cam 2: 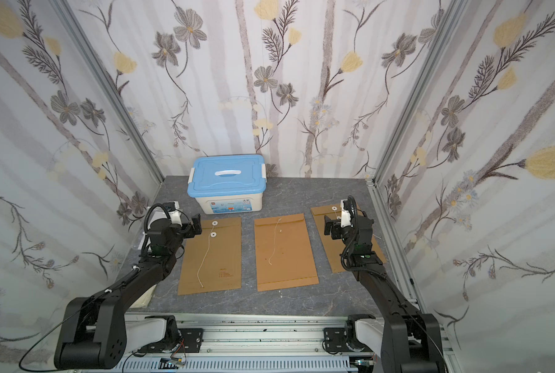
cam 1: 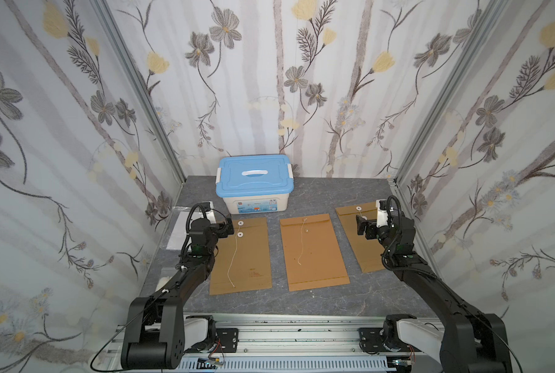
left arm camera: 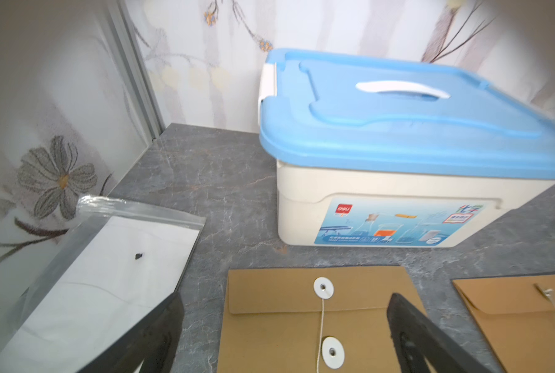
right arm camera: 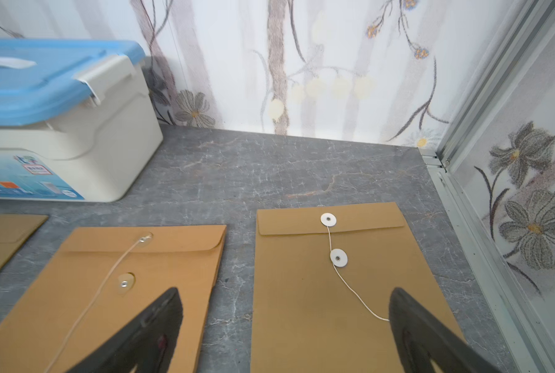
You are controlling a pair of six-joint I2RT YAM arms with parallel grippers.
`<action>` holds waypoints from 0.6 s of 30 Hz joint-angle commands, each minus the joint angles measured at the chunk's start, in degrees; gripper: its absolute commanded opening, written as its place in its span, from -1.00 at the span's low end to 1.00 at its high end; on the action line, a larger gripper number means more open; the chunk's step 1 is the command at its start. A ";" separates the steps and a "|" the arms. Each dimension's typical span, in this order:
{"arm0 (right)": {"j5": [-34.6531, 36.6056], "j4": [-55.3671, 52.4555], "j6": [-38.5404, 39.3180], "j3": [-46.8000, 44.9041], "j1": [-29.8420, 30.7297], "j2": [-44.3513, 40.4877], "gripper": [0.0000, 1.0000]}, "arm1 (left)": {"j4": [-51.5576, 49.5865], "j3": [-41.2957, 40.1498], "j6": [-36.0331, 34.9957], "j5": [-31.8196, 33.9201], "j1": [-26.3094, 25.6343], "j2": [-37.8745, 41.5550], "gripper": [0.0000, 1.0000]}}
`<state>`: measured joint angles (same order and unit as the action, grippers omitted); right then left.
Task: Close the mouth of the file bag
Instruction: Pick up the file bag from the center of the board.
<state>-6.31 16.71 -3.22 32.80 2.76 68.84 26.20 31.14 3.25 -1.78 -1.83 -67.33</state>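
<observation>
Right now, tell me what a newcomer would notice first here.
Three brown file bags lie in a row on the grey table, strings trailing loose. A blue-lidded storage box stands behind them near the back wall. The left gripper and right gripper hover open over the outer bags.

- Grey marble-patterned table (cam 1: pixel 302 300).
- Cream plastic storage box with blue lid (cam 1: pixel 255 181), at the back.
- Three lie flat, side by side and apart: first brown paper file bag (cam 1: pixel 242 255), middle brown paper file bag (cam 1: pixel 313 252), third brown paper file bag (cam 1: pixel 368 255).
- Clear plastic bag holding a white sheet (left arm camera: pixel 108 274), beside the side wall.

Blue-lidded box (cam 1: pixel 254 184) — clear pouch (left arm camera: pixel 108 274)
</observation>
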 commanded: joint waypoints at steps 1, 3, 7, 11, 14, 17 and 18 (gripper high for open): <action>-0.32 -6.48 -5.56 2.38 -0.03 -5.94 1.00 | -5.10 3.03 7.71 -3.55 -0.55 3.36 1.00; 3.20 -11.63 -7.63 4.52 0.05 -9.51 1.00 | -11.71 7.42 13.87 -1.09 -2.27 4.63 1.00; 6.33 -16.86 -13.08 7.04 -0.95 -14.09 1.00 | -23.25 14.46 19.62 -1.40 -5.02 4.79 1.00; 10.11 -17.71 -26.06 4.46 -1.83 -19.41 1.00 | -27.24 15.34 29.80 -4.65 -5.07 6.77 1.00; 4.27 -16.42 -27.99 1.59 -2.05 -23.75 1.00 | -25.14 13.50 35.31 -8.52 -5.03 8.47 1.00; -1.82 -17.76 -28.87 1.19 -2.06 -24.96 1.00 | -25.00 13.23 37.73 -10.01 -5.66 10.09 1.00; -6.00 -19.36 -27.39 1.90 -2.06 -24.53 1.00 | -25.50 13.33 38.39 -11.39 -5.72 10.44 1.00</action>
<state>-3.03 -0.97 -28.71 34.04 0.69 44.12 1.08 44.34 35.75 -9.08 -7.29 -57.98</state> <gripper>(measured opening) 0.998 0.997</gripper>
